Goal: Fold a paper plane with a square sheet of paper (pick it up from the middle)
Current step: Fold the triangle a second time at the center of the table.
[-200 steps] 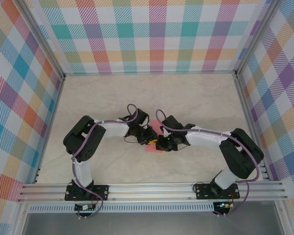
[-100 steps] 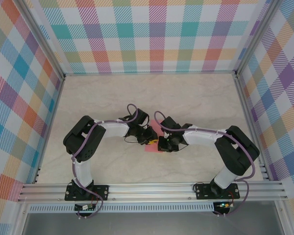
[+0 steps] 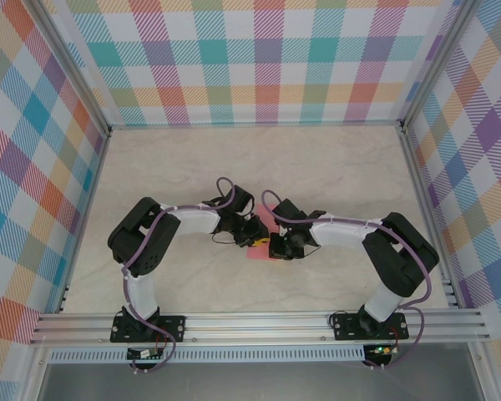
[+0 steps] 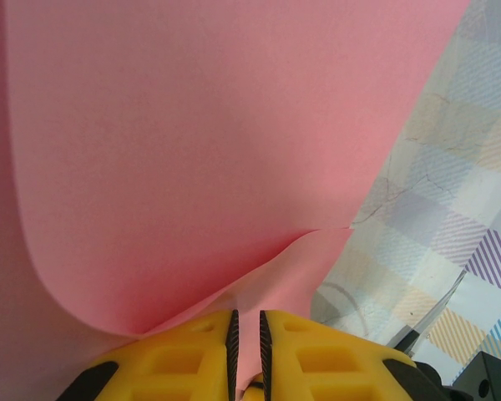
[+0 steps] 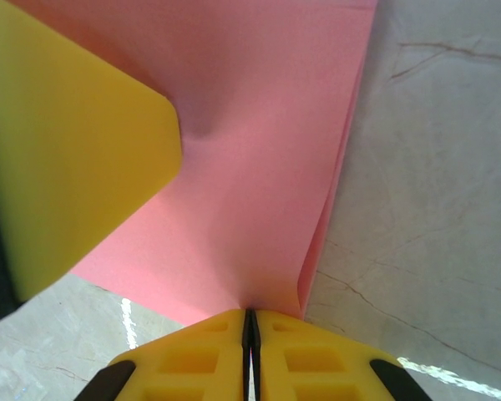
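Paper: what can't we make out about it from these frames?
- Top view: the paper is small and mostly under the left hand and right hand; its outline and folds are unreadable.
- Left wrist view: the paper runs off the top and left edges, so its full shape is cut off.
- Right wrist view: a blurred yellow finger covers the paper's left part.

Marble-look table (image 3: 334, 167), pastel plaid walls (image 3: 259, 58), alu frame (image 3: 259, 326)

Centre: left gripper (image 3: 256, 238) and right gripper (image 3: 275, 247) crowd together at the square sheet of paper (image 3: 257, 254).
Far worktop (image 3: 317, 163): open for passage.
Sides: plaid walls (image 3: 250, 67) close three sides.
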Robot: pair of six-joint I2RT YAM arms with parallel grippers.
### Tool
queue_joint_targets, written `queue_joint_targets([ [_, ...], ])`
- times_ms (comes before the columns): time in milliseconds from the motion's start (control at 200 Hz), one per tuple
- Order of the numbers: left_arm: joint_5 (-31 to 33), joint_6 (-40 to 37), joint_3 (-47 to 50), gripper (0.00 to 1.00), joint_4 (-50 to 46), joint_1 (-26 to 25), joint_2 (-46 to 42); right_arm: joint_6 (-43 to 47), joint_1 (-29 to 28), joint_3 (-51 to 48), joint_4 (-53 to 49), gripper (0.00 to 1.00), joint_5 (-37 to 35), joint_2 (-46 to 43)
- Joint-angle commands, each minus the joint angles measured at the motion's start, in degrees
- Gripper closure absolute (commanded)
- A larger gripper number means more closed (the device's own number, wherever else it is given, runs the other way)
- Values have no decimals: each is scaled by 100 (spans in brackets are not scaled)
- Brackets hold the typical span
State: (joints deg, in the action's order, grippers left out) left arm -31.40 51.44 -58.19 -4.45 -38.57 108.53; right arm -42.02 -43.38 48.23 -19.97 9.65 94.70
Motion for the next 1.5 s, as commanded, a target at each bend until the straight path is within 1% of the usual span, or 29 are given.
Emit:
queue_joint_targets([
  [0, 168, -45, 80, 82, -282, -28, 45, -102, -21, -18, -232, 89, -104, 128],
  [375, 440, -220, 22, 83, -605, -23, 54, -139, 65, -587, 114, 89, 167, 49],
  [780, 449, -345, -8, 83, -628, 24, 107, -245, 207, -1138, 300, 89, 423, 53],
  [995, 422, -508, -94, 82, -619, 165, 43, -258, 219, -1193, 247, 89, 374, 99],
  [1105, 441, -584, -139, 82, -617, 264, 43, -289, 218, -1091, -142, 89, 153, 220],
  [1495, 711, -1014, -465, 82, -1092, 555, 156, -304, 216, -1030, -377, 89, 37, 427],
])
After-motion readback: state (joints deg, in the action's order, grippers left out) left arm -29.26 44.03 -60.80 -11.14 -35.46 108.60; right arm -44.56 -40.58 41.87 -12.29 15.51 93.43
